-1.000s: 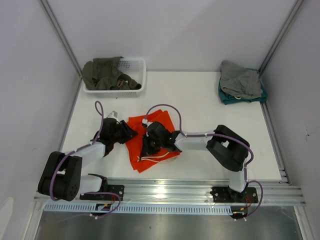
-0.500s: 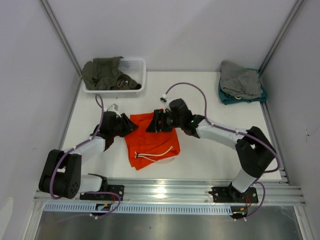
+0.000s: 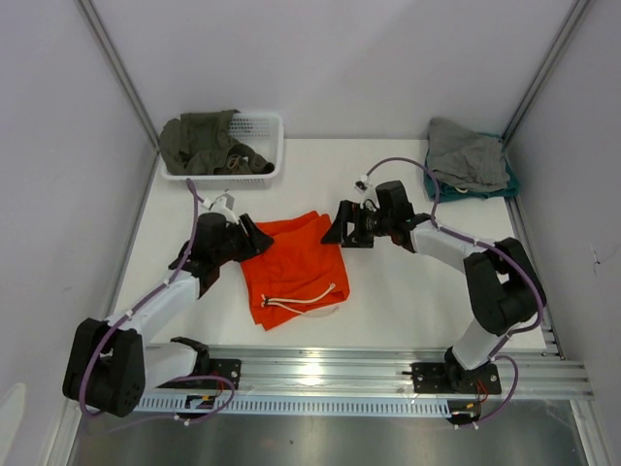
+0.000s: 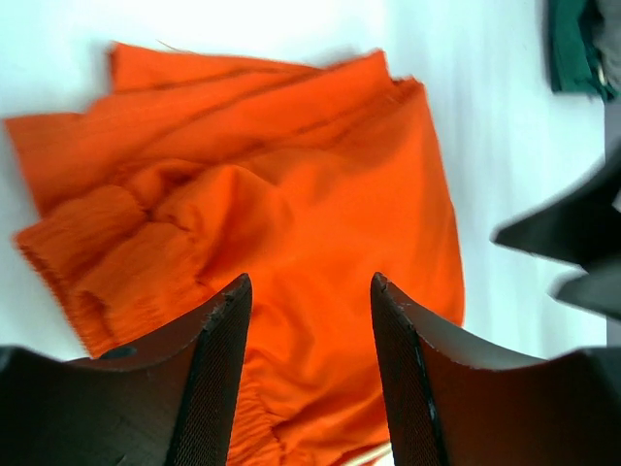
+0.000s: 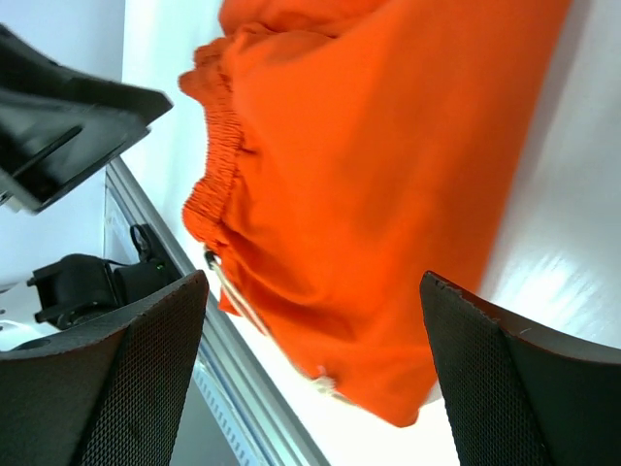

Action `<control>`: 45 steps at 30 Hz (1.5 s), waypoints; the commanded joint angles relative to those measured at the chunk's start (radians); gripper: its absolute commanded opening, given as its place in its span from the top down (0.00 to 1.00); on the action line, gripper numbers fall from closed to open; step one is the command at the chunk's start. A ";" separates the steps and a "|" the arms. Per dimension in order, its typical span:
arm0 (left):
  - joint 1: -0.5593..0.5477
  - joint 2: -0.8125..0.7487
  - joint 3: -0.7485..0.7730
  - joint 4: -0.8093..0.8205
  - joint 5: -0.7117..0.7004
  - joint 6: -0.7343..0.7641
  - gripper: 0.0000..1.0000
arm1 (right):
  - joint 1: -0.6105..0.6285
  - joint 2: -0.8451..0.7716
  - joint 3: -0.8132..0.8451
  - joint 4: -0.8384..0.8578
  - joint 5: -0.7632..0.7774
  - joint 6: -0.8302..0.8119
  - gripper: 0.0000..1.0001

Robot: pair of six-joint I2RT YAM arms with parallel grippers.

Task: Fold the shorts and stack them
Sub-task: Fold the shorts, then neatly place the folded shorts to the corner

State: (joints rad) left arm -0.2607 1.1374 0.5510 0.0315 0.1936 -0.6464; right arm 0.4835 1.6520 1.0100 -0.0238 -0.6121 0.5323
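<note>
Supporting table (image 3: pixel 408 291): white, with bare surface showing on its right side.
Shorts (image 3: pixel 296 267): orange and rumpled, lying between left claw (image 4: pixel 309 286) and right claw (image 5: pixel 312 282); they look roughly folded once, waistband toward the arm bases.
Grey and teal pile (image 3: pixel 471 160): well beyond right claw, probably where the stack goes.
Left claw: jaws parted, gripping nothing, at the shorts' far left corner; contact unclear.
Right claw: jaws wide, empty, just off the far right corner.
Drawstring (image 3: pixel 306 299): loose loops on top, nearward of both claws.
Risk: pinching only the upper layer or snagging the string could drag the fold open; an uneven lift could skew it.
</note>
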 commanded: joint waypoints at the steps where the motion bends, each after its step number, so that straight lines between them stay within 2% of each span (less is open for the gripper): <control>1: -0.048 -0.011 0.000 0.017 -0.003 -0.002 0.44 | -0.031 0.040 -0.017 0.073 -0.092 -0.057 0.09; 5: -0.084 0.039 -0.020 0.062 -0.002 -0.016 0.44 | -0.068 0.086 -0.073 0.211 -0.152 -0.032 0.09; 16: -0.121 0.245 -0.014 0.174 0.003 -0.012 0.44 | -0.071 0.270 -0.056 0.326 -0.205 -0.022 0.09; 19: -0.127 0.274 -0.039 0.205 0.001 -0.018 0.44 | -0.068 0.288 -0.056 0.338 -0.215 -0.022 0.14; 24: -0.129 0.321 -0.049 0.234 0.003 -0.013 0.44 | -0.051 0.331 -0.054 0.354 -0.233 -0.018 0.33; 28: -0.130 0.346 -0.049 0.248 0.003 -0.012 0.44 | -0.028 0.359 -0.060 0.395 -0.250 -0.002 0.35; 32: -0.132 0.361 -0.051 0.255 0.003 -0.009 0.43 | 0.016 0.382 -0.071 0.421 -0.249 0.017 0.30; 35: -0.132 0.366 -0.054 0.262 0.003 -0.010 0.44 | 0.030 0.402 -0.067 0.443 -0.259 0.032 0.32; 36: -0.132 0.367 -0.053 0.263 0.003 -0.010 0.43 | 0.030 0.407 -0.064 0.447 -0.262 0.041 0.37; 37: -0.132 0.367 -0.054 0.265 0.001 -0.010 0.43 | 0.027 0.413 -0.059 0.447 -0.264 0.043 0.52; 40: -0.132 0.366 -0.056 0.268 0.001 -0.010 0.43 | 0.015 0.425 -0.044 0.449 -0.276 0.054 0.76; 41: -0.132 0.366 -0.057 0.271 0.003 -0.009 0.43 | 0.009 0.430 -0.039 0.453 -0.279 0.061 0.88; 43: -0.133 0.363 -0.062 0.280 0.007 -0.009 0.44 | -0.011 0.422 -0.034 0.455 -0.261 0.074 0.98; 45: -0.133 0.366 -0.059 0.286 0.009 -0.004 0.43 | -0.042 0.413 -0.027 0.440 -0.247 0.077 1.00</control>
State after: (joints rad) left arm -0.3851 1.4879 0.5064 0.3046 0.2047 -0.6552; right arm 0.4812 2.0693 0.9482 0.4225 -0.8890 0.6060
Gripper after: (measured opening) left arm 0.563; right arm 0.020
